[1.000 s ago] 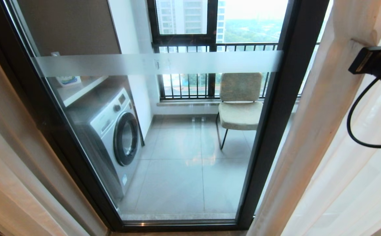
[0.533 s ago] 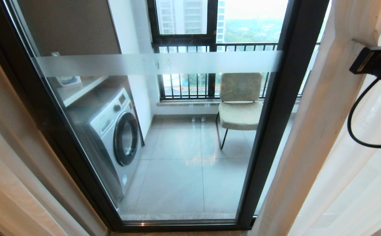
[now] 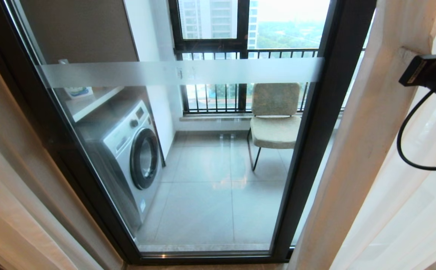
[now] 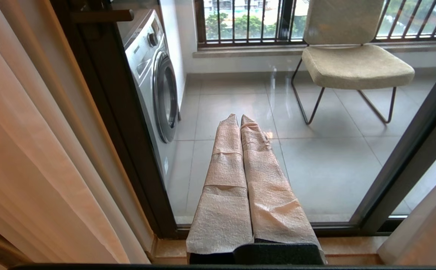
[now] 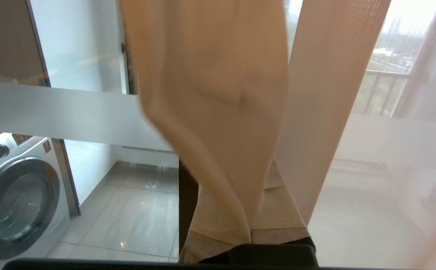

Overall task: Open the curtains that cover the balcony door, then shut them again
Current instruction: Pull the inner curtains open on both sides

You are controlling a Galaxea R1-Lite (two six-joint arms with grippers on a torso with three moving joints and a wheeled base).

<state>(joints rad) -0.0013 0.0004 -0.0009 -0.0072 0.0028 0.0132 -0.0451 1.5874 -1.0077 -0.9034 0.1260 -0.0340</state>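
Curtains (image 3: 356, 150) at right of frame look unchanged from before; right gripper (image 5: 249, 228) stays clamped on their fold, left gripper (image 4: 240, 123) clenched empty.

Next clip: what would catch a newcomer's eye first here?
The balcony door stands uncovered in the middle, with a washing machine on the left behind the glass and a beige chair by the railing. At right, the right gripper is shut on a fold of the beige curtain.

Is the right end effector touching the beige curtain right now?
Touching. The right wrist view shows the right end effector shut on a fold of the beige curtain.
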